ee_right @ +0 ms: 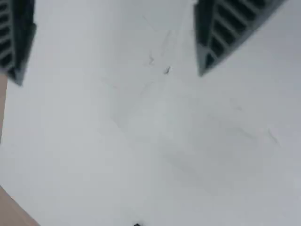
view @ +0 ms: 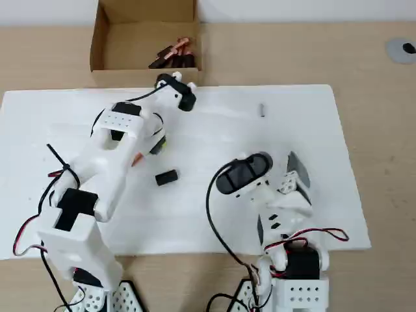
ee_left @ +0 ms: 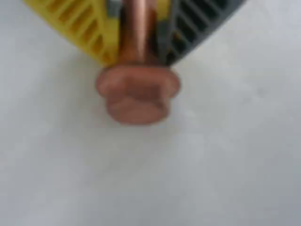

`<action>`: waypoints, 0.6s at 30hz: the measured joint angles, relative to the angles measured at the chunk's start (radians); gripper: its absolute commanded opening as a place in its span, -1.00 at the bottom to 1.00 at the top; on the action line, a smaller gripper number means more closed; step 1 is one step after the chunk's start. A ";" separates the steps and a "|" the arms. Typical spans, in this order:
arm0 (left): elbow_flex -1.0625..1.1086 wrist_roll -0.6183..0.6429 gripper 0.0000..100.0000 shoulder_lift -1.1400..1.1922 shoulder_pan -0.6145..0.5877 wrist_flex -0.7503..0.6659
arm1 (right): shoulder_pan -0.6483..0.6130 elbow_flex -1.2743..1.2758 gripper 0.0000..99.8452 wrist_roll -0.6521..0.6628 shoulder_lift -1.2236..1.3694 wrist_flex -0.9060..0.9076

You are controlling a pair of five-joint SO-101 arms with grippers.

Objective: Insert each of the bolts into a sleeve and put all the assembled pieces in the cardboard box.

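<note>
A: Right wrist view, entry one. State of the right gripper (ee_right: 110,75)?

B: Spread wide, the dark fingers (ee_right: 221,33) far apart. White sheet (ee_right: 178,155) lies beneath, with a strip of wooden table (ee_right: 9,209) at the edge. The high view puts it at about 3 o'clock on the sheet.

A: Loose sleeve?

B: One black sleeve (view: 166,177) lies flat near the sheet's centre. It is at roughly 9 o'clock from the right gripper and touches neither arm.

A: Left gripper (ee_left: 138,54)?

B: Pinching a copper-coloured bolt (ee_left: 137,94) by the shank, between a yellow finger (ee_left: 75,23) and a dark grey finger (ee_left: 202,23). The flanged head sticks out past the tips, over the sheet. Whether the head touches the sheet: cannot tell. In the high view this gripper sits at about 11 o'clock from the sleeve, near but apart.

A: Farther out?

B: A small grey piece (view: 262,110) lies on the sheet at 2 o'clock from the sleeve, well apart. The cardboard box (view: 130,42) stands on the table past the sheet's far edge, at 11 o'clock. The assembled pieces (view: 174,53) are heaped in its 4 o'clock corner.
</note>
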 measured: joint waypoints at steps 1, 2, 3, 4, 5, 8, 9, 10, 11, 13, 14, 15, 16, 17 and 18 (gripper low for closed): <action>0.000 0.000 -0.98 0.000 0.000 0.000 | 0.000 0.000 -0.44 0.000 0.000 0.000; 0.000 0.000 -0.98 0.000 0.000 0.000 | 0.000 0.000 -0.44 0.000 0.000 0.000; 0.000 0.000 -0.98 0.000 0.000 0.000 | 0.000 0.000 -0.44 0.000 0.000 0.000; 0.000 0.000 -0.98 0.000 0.000 0.000 | 0.000 0.000 -0.44 0.000 0.000 0.000; 0.000 0.006 -0.98 0.000 0.000 0.000 | 0.000 0.000 -0.44 0.000 0.000 0.000; -0.008 0.052 -0.98 -0.006 0.000 0.008 | 0.000 0.000 -0.44 0.000 0.000 0.000; -0.025 0.064 -0.98 -0.017 0.000 0.035 | 0.000 0.000 -0.44 0.000 0.000 0.006; -0.052 0.071 -0.98 -0.023 0.002 0.071 | 0.000 -0.011 -0.44 0.000 0.000 0.029; -0.087 0.084 -0.98 -0.032 -0.011 0.103 | -0.003 -0.028 -0.44 -0.008 0.000 0.060; -0.153 0.135 -0.98 -0.092 -0.051 0.212 | -0.044 -0.060 -0.44 -0.049 -0.002 0.130; -0.187 0.158 -0.98 -0.129 -0.057 0.256 | -0.068 -0.075 -0.44 -0.072 -0.002 0.169; -0.213 0.181 -0.98 -0.173 -0.058 0.301 | -0.092 -0.089 -0.44 -0.094 -0.002 0.198; -0.233 0.209 -0.98 -0.216 -0.057 0.331 | -0.114 -0.100 -0.44 -0.120 -0.002 0.212; -0.247 0.245 -0.98 -0.262 -0.057 0.367 | -0.129 -0.110 -0.44 -0.138 -0.002 0.213; -0.252 0.287 -0.98 -0.311 -0.057 0.394 | -0.137 -0.120 -0.44 -0.146 -0.002 0.213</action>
